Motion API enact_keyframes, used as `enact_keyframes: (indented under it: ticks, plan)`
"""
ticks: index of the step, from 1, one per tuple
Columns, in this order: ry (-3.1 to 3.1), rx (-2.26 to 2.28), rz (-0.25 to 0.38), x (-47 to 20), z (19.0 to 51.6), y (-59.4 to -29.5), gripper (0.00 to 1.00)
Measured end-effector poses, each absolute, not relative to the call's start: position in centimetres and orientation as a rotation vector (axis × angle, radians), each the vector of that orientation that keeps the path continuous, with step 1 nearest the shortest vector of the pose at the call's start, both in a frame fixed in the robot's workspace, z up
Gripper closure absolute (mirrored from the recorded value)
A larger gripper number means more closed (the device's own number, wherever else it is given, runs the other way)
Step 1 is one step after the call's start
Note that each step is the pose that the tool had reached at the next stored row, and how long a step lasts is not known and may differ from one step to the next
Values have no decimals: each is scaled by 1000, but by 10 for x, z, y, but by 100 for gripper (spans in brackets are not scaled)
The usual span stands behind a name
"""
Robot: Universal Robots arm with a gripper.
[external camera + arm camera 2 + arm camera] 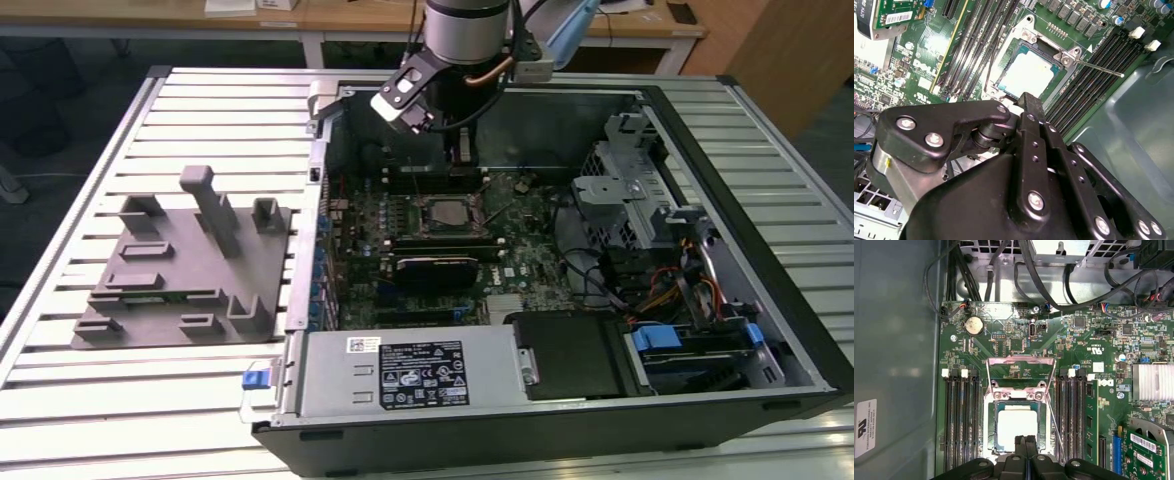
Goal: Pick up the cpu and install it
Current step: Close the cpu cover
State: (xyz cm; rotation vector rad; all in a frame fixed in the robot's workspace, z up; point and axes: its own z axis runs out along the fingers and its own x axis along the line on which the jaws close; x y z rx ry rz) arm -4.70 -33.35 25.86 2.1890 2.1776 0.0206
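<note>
Light glints off the chip (1016,422), silver top and thin green rim, lying flat and square in its socket in the middle of the green board (1004,347). In the second wrist view the chip (1026,77) sits level inside the metal frame, with nothing on top of it. The hinged cover plate (1021,370) is swung open and lies back on the board. The thin latch rod (1099,68) sticks out free to one side. Black memory slots (961,415) line both sides of the socket, and all but one look bare.

Now the tool (1025,439): its two black fingers are pressed together, clenched on nothing. In both wrist views its tip (1029,97) lies over one edge of the chip, and whether it touches I cannot tell. In the exterior view the tool (461,160) hangs from the arm inside the open computer case (747,300), above the chip (445,212).

Further out on the board are a coin battery (974,325), a finned silver block (1153,382) and a green add-in card (1146,450). A grey box with a white label (400,372) fills the near end of the case. To the exterior view's left a grey tray with upright posts (180,265) rests on the ribbed metal desk (80,200).
</note>
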Motion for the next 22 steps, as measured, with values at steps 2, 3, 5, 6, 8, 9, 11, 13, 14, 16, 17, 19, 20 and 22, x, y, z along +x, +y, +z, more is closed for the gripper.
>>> enact_keyframes:
  ticks: [2, 3, 5, 6, 8, 9, 11, 13, 14, 16, 17, 19, 20, 22]
  plan:
    - [2178, 2189, 21, -47, 259, -334, 89]
    - [2178, 2189, 21, -47, 259, -334, 89]
    - [2178, 2189, 20, -47, 260, -334, 89]
    - [2178, 2189, 20, -47, 261, -334, 89]
    - [2178, 2189, 20, -47, 264, -334, 89]
    - [2178, 2189, 20, -47, 265, -334, 89]
    - [2178, 2189, 21, -47, 268, -334, 89]
    - [2178, 2189, 21, -47, 271, -334, 89]
    - [2178, 2189, 20, -47, 272, -334, 89]
    - [2178, 2189, 21, -47, 272, -334, 89]
    - [2178, 2189, 21, -47, 272, -334, 89]
    - [2178, 2189, 21, -47, 272, -334, 89]
    - [2178, 2189, 20, -46, 272, -334, 89]
    - [2178, 2189, 20, -44, 272, -334, 89]
